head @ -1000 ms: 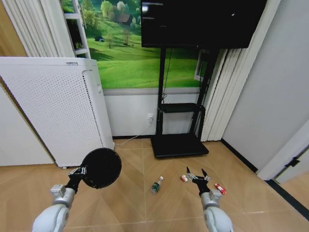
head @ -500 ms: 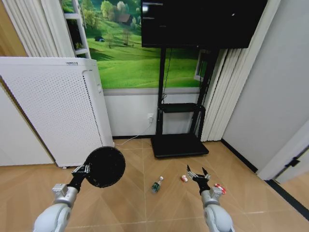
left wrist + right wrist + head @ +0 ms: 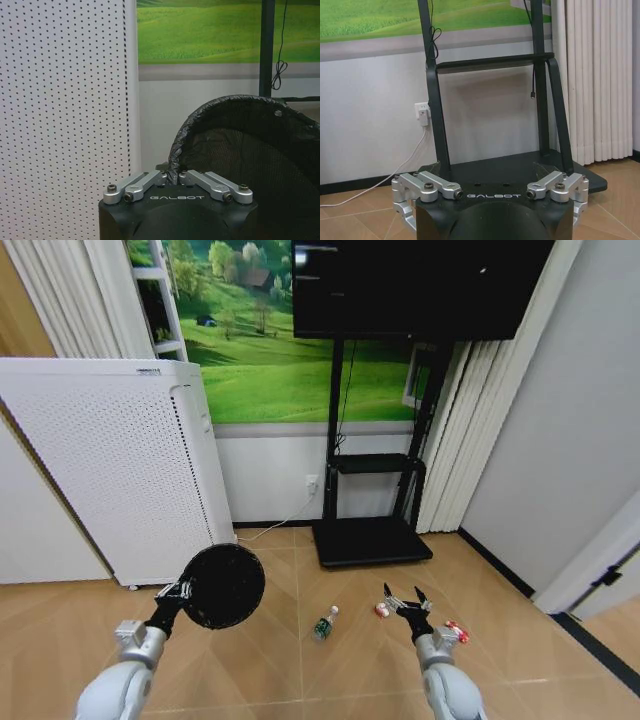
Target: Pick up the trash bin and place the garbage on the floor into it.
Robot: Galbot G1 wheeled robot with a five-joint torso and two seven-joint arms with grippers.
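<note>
I see a black TV stand (image 3: pixel 372 505) against the white wall (image 3: pixel 265 475), a dark screen (image 3: pixel 420 285) mounted above it and a green meadow mural (image 3: pixel 250 340) behind. Left of the stand is a tall white perforated appliance (image 3: pixel 120 465); right of it hang pale curtains (image 3: pixel 470 430). Herringbone parquet (image 3: pixel 300 660) spreads below the stand.

Trash bin (image 3: pixel 224 586) — slightly higher, rightward.

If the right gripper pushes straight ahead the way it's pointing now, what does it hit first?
Probably the black TV stand: the open right gripper points level at its base and uprights. Depth is unclear, but nothing nearer shows in that line.
</note>
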